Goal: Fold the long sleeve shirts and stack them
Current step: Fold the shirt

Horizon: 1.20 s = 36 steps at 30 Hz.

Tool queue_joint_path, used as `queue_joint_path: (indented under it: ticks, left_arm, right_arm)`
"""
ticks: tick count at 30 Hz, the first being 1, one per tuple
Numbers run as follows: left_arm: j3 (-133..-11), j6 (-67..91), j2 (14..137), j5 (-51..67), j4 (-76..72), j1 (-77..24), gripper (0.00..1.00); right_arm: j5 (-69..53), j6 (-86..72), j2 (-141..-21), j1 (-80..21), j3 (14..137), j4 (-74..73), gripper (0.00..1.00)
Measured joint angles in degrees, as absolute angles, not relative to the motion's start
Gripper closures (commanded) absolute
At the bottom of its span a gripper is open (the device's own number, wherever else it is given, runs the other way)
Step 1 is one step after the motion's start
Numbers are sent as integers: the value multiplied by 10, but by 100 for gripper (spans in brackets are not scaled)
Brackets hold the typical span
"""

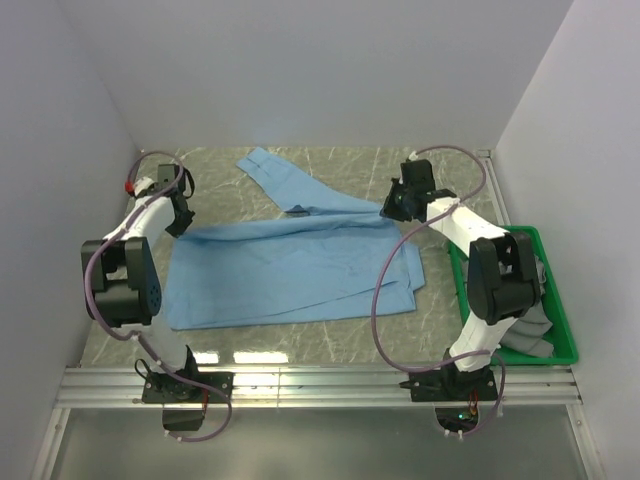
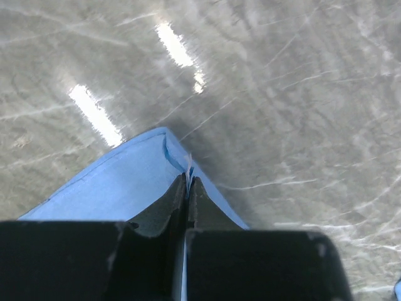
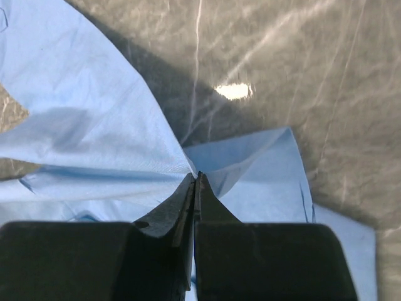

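Partly hidden: the green bin [image 1: 563, 345] at right sits behind the right arm [image 1: 500, 280], and the grey cloth [image 1: 528, 338] in it is unidentifiable. The light blue shirt [image 1: 290, 270] lies spread mid-table [image 1: 300, 342], one sleeve [image 1: 272, 172] trailing toward the far wall. The left gripper [image 2: 188, 179] is pinched on its far-left corner, the right gripper [image 3: 196, 177] on a bunched far-right fold. Bare tabletop shows along the near edge.

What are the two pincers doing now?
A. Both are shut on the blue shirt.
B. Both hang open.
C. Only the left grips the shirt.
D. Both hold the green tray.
A: in its wrist view the left pincer pinches a corner of the blue shirt, and the right pincer pinches a gathered fold of it.
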<state>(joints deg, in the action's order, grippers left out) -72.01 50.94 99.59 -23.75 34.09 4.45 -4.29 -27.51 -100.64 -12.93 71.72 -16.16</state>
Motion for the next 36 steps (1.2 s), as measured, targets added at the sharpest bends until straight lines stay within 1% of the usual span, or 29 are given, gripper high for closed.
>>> queue_joint_path:
  ticks: [5,6,7,9,12,13,15,16,17,18,19,21,22,23,25,27,28,30,31,36]
  left_arm:
    - [-648,522,966,-238,315,46,92]
    - [-638,524,963,-238,313,46,91]
    - [-627,529,960,-238,311,46,86]
    - [-605,539,952,-239,306,47,82]
    - [-572,548,930,-239,294,49,68]
    - [-561,551,920,-239,294,50,60]
    - [-548,554,902,-239,293,52,52]
    - [-543,554,894,-239,293,52,43]
    - [-541,553,887,-239,293,53,41]
    - [-538,551,878,-238,293,53,35]
    - [-536,549,870,-238,293,53,23]
    - [-529,542,849,-236,293,53,14]
    - [-527,540,838,-235,293,53,6]
    - [-525,533,824,-233,293,53,4]
    - [-524,522,801,-227,293,53,2]
    - [-524,508,781,-219,291,53,3]
    - [-525,500,774,-214,289,53,6]
    - [-536,487,774,-203,290,53,9]
    - [-545,484,779,-197,292,51,12]
    - [-599,474,822,-177,293,28,21]
  right_arm:
    - [-56,-301,-992,-128,660,-141,100]
    - [-57,-306,-991,-128,650,-136,100]
    - [-60,-311,-990,-128,640,-131,98]
    - [-64,-319,-987,-128,619,-123,96]
    - [-68,-328,-984,-128,598,-122,87]
    - [-68,-331,-984,-128,595,-124,79]
    - [-67,-330,-983,-129,594,-131,70]
    - [-65,-328,-980,-130,594,-135,64]
    - [-63,-325,-976,-133,594,-140,62]
    - [-56,-320,-971,-136,594,-146,60]
    - [-49,-313,-965,-141,595,-153,56]
    - [-34,-299,-955,-157,599,-168,52]
    - [-25,-291,-952,-165,602,-174,49]
    - [-17,-282,-949,-173,608,-182,48]
    - [-3,-263,-949,-188,625,-190,48]
    - [4,-245,-949,-198,643,-193,48]
    - [5,-238,-950,-202,654,-193,49]
    - [5,-227,-953,-208,676,-193,50]
    - [6,-224,-957,-211,688,-192,50]
    - [13,-229,-984,-228,729,-183,52]
